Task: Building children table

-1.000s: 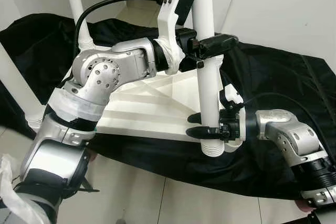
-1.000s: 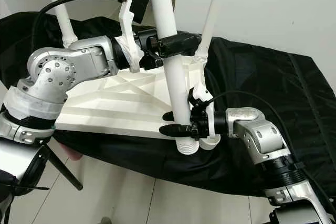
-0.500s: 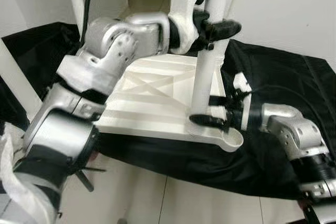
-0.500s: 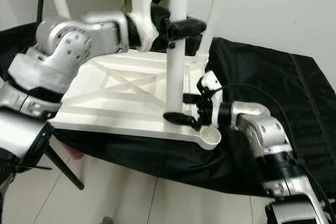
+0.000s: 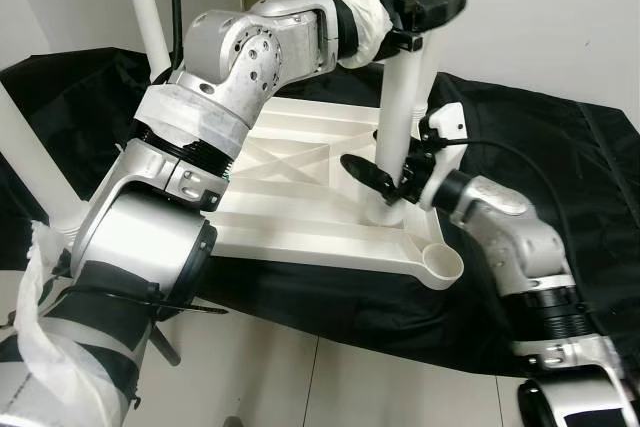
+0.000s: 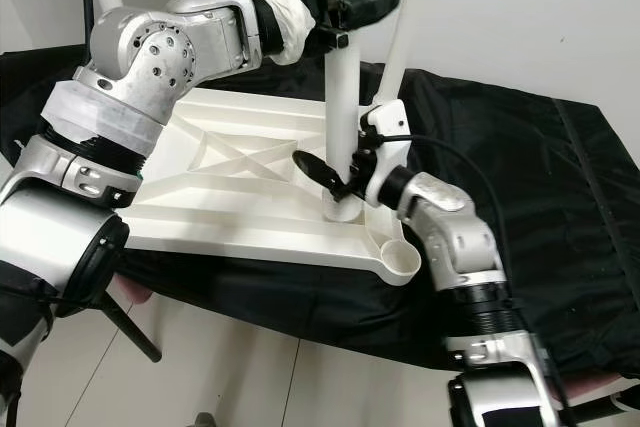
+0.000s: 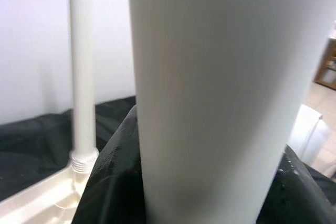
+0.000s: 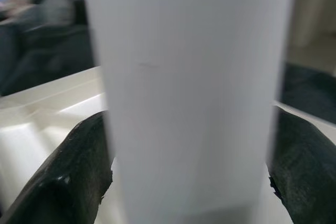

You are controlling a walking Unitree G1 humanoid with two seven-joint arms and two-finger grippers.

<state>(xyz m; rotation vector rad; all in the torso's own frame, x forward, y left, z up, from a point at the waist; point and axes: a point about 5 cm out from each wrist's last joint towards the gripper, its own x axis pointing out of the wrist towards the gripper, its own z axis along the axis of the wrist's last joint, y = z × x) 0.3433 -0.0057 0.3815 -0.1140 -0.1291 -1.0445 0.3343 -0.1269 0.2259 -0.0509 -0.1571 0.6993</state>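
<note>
Both grippers clamp one white table leg (image 5: 405, 97), which is held upright near the front right corner of an upturned white tabletop (image 5: 300, 202). High on the leg, the left gripper (image 5: 425, 12) has its black fingers pressed against either side of the tube; the left wrist view has the leg close up with dark finger pads (image 7: 107, 182) on both flanks. Low on the leg, the right gripper (image 5: 385, 182) pinches the tube just above its foot, one long black finger (image 5: 365, 172) reaching across the front of the leg, and the right wrist view has the black pads (image 8: 79, 166) hugging the white cylinder on each side.

Largest in the scene is a black cloth (image 5: 560, 167) spread under everything, draped over a low surface and falling toward the pale tiled floor (image 5: 300, 377). On it lies the tabletop, underside up, its moulded ribs crossing in an X. At its front right corner sits an open round socket (image 5: 443, 264), just beside the foot of the held leg; the leg's base is held above the tabletop slightly inboard of that socket. Another white leg (image 6: 405, 32) rises from the far right corner, a third leg (image 5: 145, 7) stands at the far left, and a fourth leg (image 5: 30, 162) shows at the near left edge of the left eye view.
</note>
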